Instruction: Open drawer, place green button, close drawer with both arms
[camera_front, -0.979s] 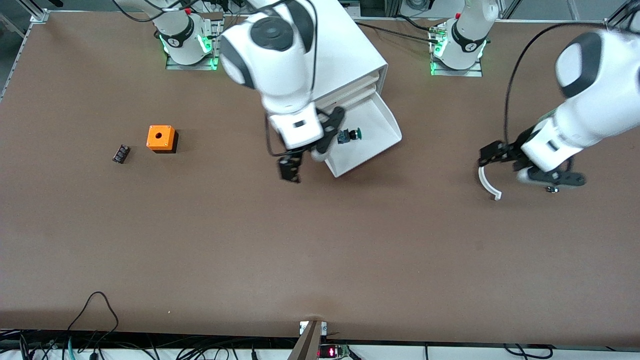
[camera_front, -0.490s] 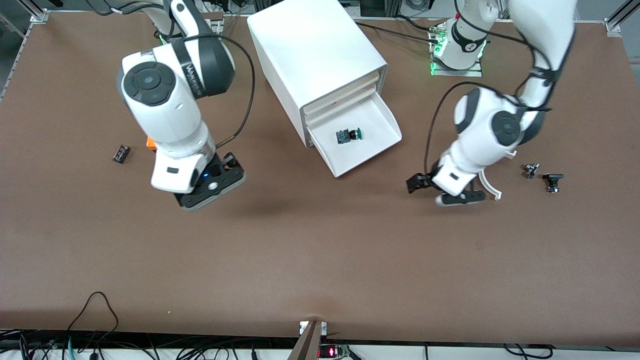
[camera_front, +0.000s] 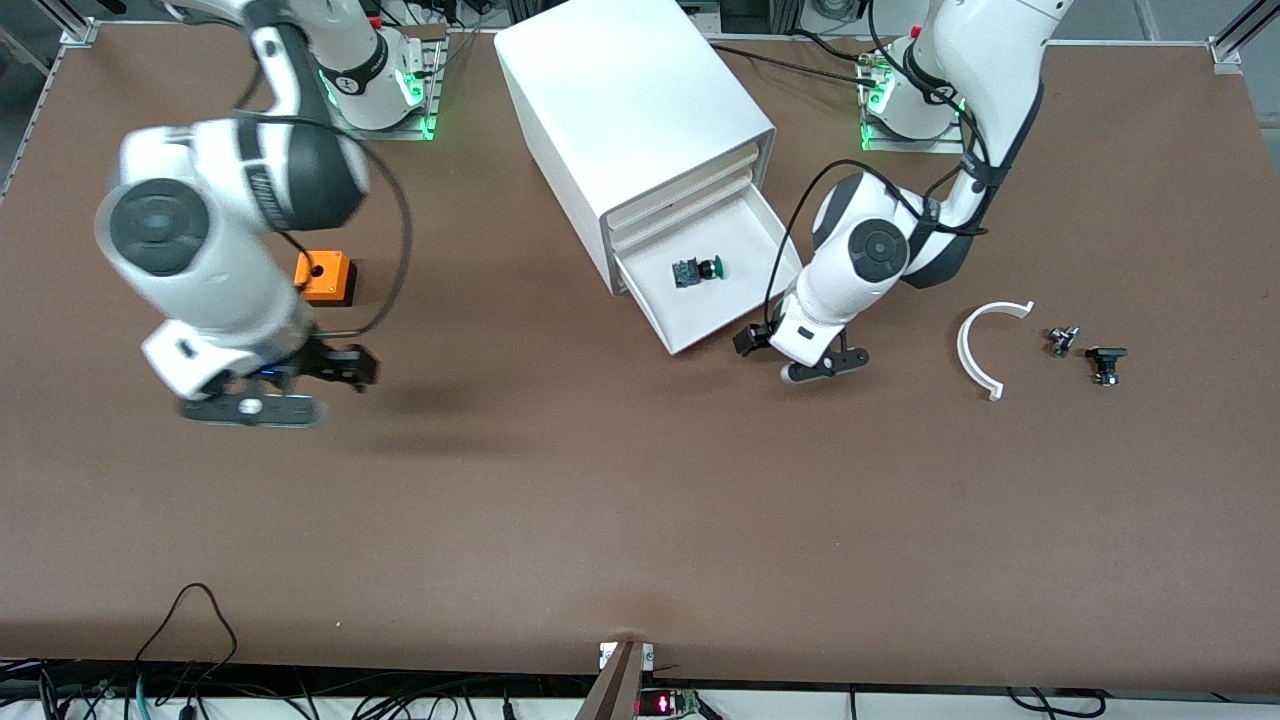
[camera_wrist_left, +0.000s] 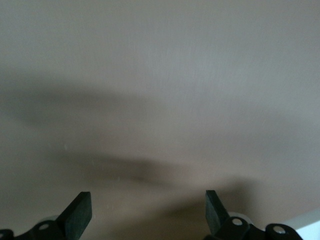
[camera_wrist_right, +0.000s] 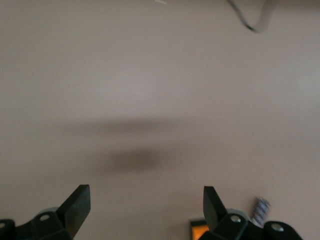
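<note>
The white cabinet (camera_front: 640, 110) stands at the table's middle, close to the robots' bases. Its bottom drawer (camera_front: 745, 300) is pulled open. The green-capped button (camera_front: 698, 270) lies inside it. My left gripper (camera_front: 800, 358) is open and empty, low over the table beside the drawer's front corner toward the left arm's end. In the left wrist view my left gripper (camera_wrist_left: 147, 200) shows spread fingers over bare table. My right gripper (camera_front: 290, 385) is open and empty over the table, near the orange cube (camera_front: 323, 276). The right wrist view shows my right gripper (camera_wrist_right: 146, 195) spread.
A white curved part (camera_front: 985, 350) and two small dark parts (camera_front: 1085, 352) lie toward the left arm's end. The orange cube (camera_wrist_right: 204, 231) and a small blurred part (camera_wrist_right: 260, 205) show in the right wrist view. A white edge (camera_wrist_left: 310, 217) shows in the left wrist view.
My right arm swung away from the drawer toward its own end of the table. My left arm moved in to the drawer's front corner. The button stayed in the drawer.
</note>
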